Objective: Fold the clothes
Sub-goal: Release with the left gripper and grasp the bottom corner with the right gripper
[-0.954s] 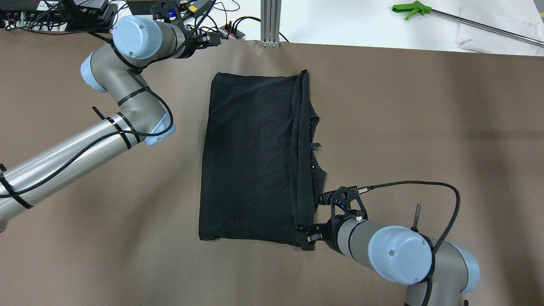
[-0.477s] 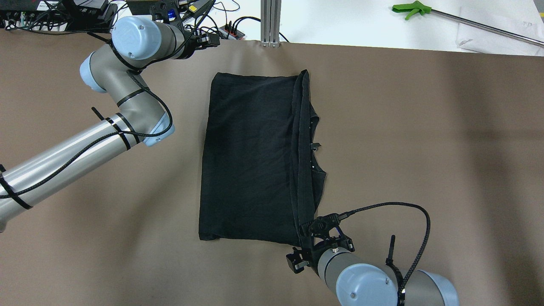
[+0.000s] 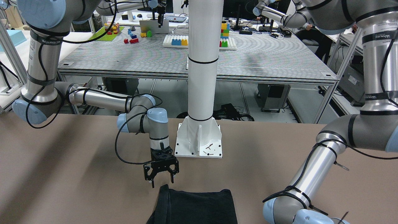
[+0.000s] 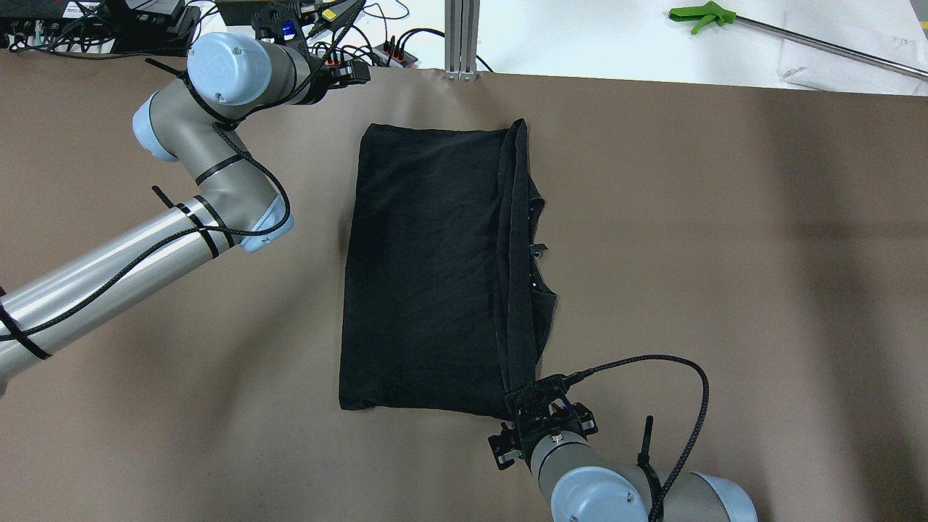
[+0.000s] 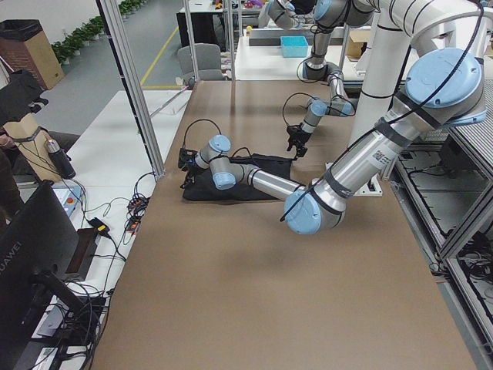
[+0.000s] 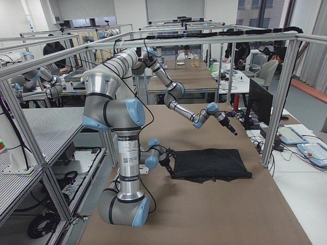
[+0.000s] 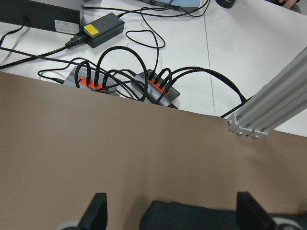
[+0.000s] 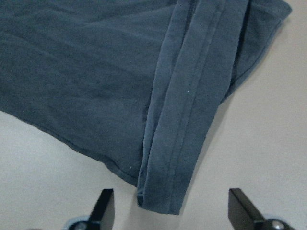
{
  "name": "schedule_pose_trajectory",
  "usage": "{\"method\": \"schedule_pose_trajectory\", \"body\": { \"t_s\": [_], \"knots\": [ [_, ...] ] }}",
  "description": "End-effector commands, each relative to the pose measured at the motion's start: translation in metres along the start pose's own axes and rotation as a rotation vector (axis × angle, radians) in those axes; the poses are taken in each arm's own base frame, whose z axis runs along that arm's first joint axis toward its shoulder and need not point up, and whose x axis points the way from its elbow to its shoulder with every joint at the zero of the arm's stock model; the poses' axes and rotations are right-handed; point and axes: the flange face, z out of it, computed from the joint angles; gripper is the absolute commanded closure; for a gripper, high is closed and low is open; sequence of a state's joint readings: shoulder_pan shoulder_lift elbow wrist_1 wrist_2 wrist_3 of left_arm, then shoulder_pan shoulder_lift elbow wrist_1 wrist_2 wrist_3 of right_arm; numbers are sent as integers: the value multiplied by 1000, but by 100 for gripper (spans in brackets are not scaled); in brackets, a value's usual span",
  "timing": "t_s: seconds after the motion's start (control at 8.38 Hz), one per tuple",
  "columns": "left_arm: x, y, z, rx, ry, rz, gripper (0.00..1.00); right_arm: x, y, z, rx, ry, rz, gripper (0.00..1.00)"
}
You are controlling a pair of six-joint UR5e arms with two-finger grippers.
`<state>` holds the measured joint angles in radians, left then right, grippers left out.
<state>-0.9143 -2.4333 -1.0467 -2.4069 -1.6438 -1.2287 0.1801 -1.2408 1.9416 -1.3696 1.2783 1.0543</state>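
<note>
**Front-facing view.** Shows the right gripper [image 3: 162, 182] pointing down, spread wide and empty, just above the robot-side corner of the clothes [image 3: 199, 203] and in front of the white pole base [image 3: 199, 141].

**Overhead view.** Shows the clothes lying flat in the middle of the tabletop [image 4: 725, 254] as a dark oblong. Shows one long side already doubled over into a hemmed band [image 4: 513, 239]. Places the right wrist over the robot-side end of that band. Points, as a judgement, to pinching this corner for the next fold.

**Right wrist view.** Frames the end of the band between the two fingers [image 8: 106, 206], well apart and clear of the cloth. Calls for a straight descent and for catching every layer of the band rather than the top ply alone. Advises closing only on reaching the tabletop.

**Left wrist view.** Shows the left gripper [image 7: 172, 213] likewise wide open and holding nothing, just short of the far corner on the opposite long side. Shows cables [image 7: 120, 76] beyond the tabletop edge. Recommends either keeping this gripper clear of the cloth or settling it on a corner of its own before any lift. Recommends a low, level carry to keep the crease square.
</note>
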Motion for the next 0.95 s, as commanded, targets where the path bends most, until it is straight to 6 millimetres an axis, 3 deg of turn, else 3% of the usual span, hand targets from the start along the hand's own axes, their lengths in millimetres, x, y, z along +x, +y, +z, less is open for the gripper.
{"method": "schedule_pose_trajectory", "body": {
  "t_s": [0.0, 0.12, 0.24, 0.36, 0.72, 0.84],
  "knots": [
    [-7, 2, 2, -3, -7, -1, 5, -7, 8, 8, 20, 24, -16, 26],
    [-7, 2, 2, -3, -7, -1, 5, -9, 10, 8, 29, 27, -19, 29],
    [-7, 3, 2, -4, -8, -1, 5, -14, 15, 6, 25, 18, -22, 44],
    [-7, 2, 2, -3, -7, -1, 5, -17, 18, 5, 23, 11, -21, 53],
    [-8, 4, 3, -5, -8, 0, 5, -16, 14, 3, 50, 22, -12, 100],
    [-8, 4, 3, -3, -8, -2, 5, -15, 13, 2, 52, 22, -11, 100]
  ]
}}
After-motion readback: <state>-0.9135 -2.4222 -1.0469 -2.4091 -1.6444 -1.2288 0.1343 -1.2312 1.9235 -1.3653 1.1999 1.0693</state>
